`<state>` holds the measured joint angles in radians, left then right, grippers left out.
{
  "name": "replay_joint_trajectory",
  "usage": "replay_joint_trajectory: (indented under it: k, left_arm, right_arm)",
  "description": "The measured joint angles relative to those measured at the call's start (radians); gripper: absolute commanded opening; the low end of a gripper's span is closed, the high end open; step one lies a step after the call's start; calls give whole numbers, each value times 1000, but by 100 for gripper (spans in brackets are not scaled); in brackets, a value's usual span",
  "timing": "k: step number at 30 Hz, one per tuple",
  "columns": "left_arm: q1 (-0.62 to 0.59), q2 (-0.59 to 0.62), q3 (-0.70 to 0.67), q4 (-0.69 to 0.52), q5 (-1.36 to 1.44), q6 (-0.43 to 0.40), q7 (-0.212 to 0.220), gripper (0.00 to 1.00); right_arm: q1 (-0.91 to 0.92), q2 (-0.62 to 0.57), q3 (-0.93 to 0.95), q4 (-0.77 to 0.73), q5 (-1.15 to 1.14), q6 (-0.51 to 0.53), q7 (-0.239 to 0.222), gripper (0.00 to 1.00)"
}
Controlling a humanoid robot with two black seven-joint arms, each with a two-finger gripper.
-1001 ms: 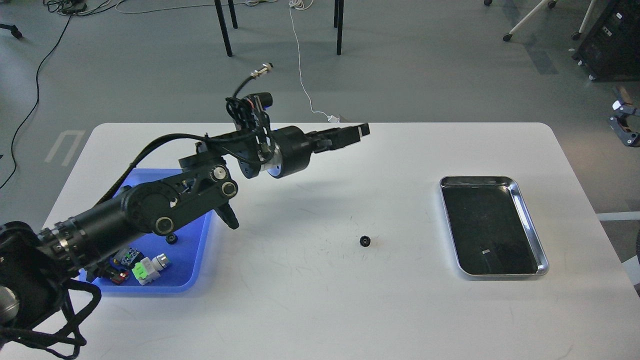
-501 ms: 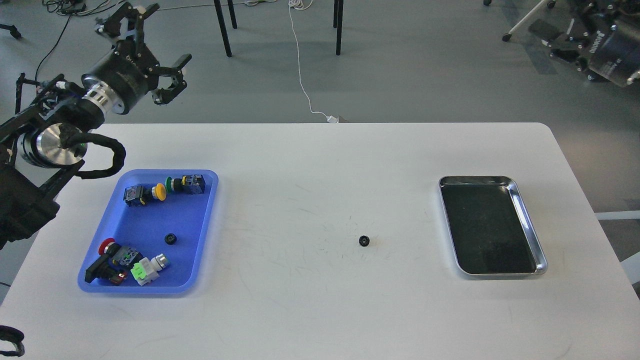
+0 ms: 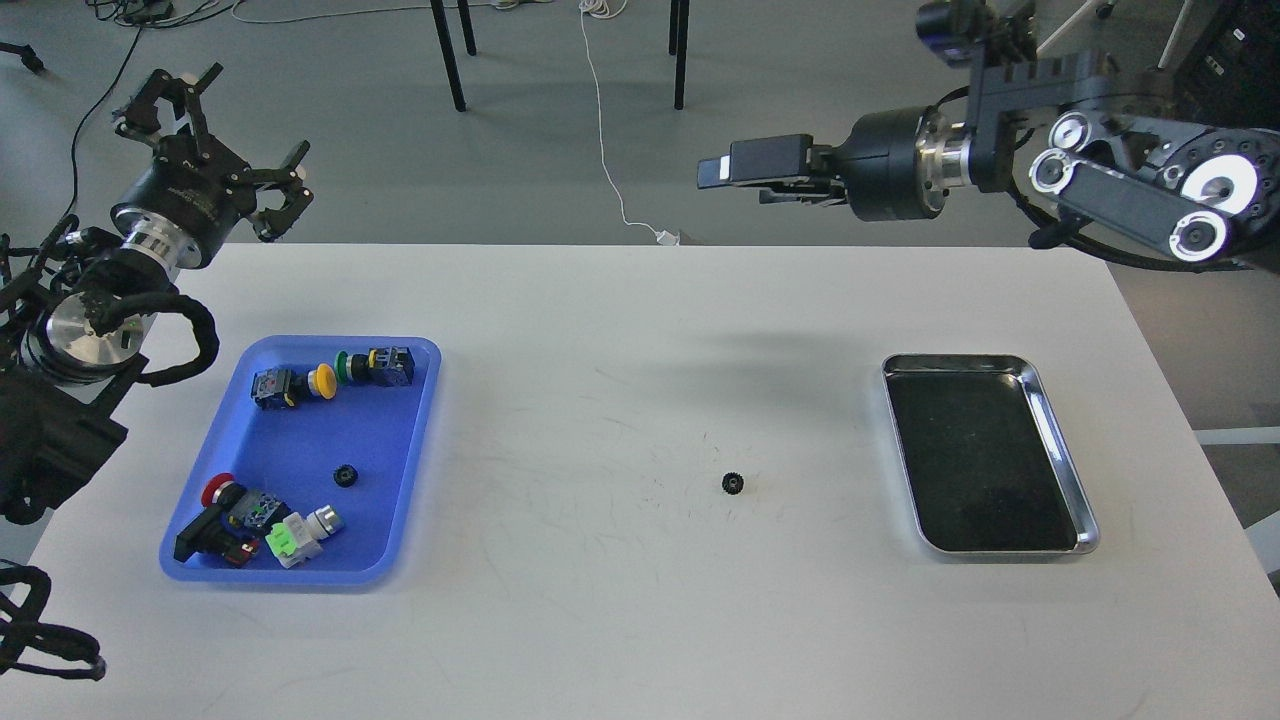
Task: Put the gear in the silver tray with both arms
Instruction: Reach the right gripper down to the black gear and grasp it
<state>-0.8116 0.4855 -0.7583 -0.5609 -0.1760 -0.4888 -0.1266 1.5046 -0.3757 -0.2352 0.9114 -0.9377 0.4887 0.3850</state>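
A small black gear lies on the white table, right of centre. The silver tray stands empty at the right, about a tray's width from the gear. My left gripper is open and empty, raised beyond the table's back left corner. My right gripper points left, high above the table's back edge and well away from the gear and the tray; it is seen side-on, so its fingers cannot be told apart. A second small black gear lies in the blue tray.
A blue plastic tray at the left holds several push-button switches and connector parts. Chair legs and a white cable are on the floor behind the table.
My left arm has pulled back from over the table's middle to the far left, its gripper now open. My right arm has swung in from the upper right over the back edge.
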Motion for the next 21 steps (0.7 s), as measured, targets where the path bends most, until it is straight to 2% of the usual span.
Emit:
replay_joint_trajectory:
  k: [9, 12, 21]
  left_arm:
    - [-1, 12, -27, -19, 1, 0, 1, 97]
    - [1, 32, -33, -21, 1, 0, 1, 97]
    - [15, 68, -35, -21, 0, 0, -2, 97]
  right_arm:
    - [43, 202, -252, 9, -44, 0, -19, 98]
    - [34, 255, -295, 8, -44, 0, -20, 94]
    - [0, 316, -428, 7, -76, 0, -20, 85]
